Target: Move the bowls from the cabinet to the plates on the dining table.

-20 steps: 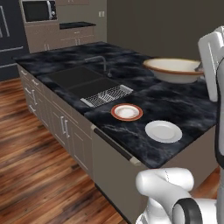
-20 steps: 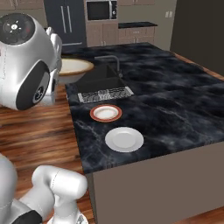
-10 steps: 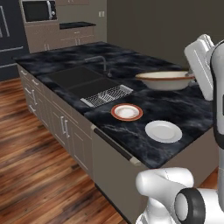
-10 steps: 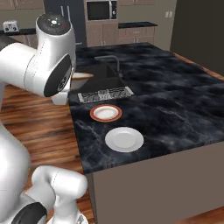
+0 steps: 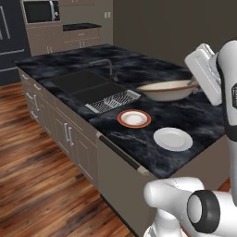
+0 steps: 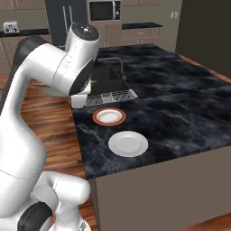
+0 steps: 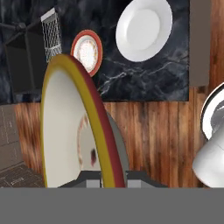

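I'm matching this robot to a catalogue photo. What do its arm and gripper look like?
The arm is glossy white, built of rounded, bulbous segments with dark grey to black joint rings and round caps. The hand is a boxy white block. No cables are visible.

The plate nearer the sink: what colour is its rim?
Orange-red rim around a white centre on that plate; clearest in the left base view.

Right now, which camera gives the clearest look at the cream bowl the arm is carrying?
The left base view: the whole cream bowl shows upright, held by its rim above the black marble table, behind the orange-red plate. The hand view shows it close and edge-on, cut off below. In the right base view, the arm hides it.
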Motion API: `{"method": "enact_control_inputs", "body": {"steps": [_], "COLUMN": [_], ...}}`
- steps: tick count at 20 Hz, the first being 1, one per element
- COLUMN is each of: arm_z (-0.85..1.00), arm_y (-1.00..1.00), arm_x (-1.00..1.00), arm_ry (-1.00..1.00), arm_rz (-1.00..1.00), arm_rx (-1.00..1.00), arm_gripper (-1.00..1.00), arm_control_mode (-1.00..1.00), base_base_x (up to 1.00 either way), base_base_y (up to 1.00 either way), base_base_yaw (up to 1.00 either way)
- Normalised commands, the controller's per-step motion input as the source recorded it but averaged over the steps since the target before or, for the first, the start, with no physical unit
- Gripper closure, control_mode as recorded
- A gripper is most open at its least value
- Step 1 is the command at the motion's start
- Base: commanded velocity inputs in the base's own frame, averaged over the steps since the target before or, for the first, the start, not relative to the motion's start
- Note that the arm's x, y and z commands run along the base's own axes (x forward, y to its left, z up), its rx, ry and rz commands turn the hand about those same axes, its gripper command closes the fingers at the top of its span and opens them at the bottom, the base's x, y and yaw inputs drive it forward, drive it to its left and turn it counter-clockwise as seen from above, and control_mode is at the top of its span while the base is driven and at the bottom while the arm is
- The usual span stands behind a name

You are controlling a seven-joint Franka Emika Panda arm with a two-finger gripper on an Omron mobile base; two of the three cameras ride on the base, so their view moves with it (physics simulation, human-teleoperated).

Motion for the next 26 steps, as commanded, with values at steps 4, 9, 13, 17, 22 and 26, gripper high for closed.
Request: {"method": "enact_control_inputs", "body": {"steps": [4,9,13,17,22,26], "arm_z": [-0.23,-0.25,-0.24,-0.21,-0.25,-0.2], "arm_y": [-0.02,-0.03,-0.04,-0.05,-0.08,-0.13], "arm_x": [0.2,0.2,0.23,0.24,0.31,0.43], "arm_ry": [-0.06,-0.06,-0.07,-0.08,-0.05,0.0], "arm_rz": [0.21,0.21,0.2,0.19,0.17,0.11], "arm_rx": [0.02,0.01,0.01,0.01,0.02,0.03], "arm_gripper": [1.0,1.0,1.0,1.0,1.0,1.0], "arm_control_mode": [-1.0,-1.0,-1.0,-1.0,-1.0,-1.0], "base_base_x": [0.0,0.0,0.0,0.0,0.0,0.0], "base_base_y": [0.0,0.0,0.0,0.0,0.0,0.0], "base_base_yaw": [0.0,0.0,0.0,0.0,0.0,0.0]}}
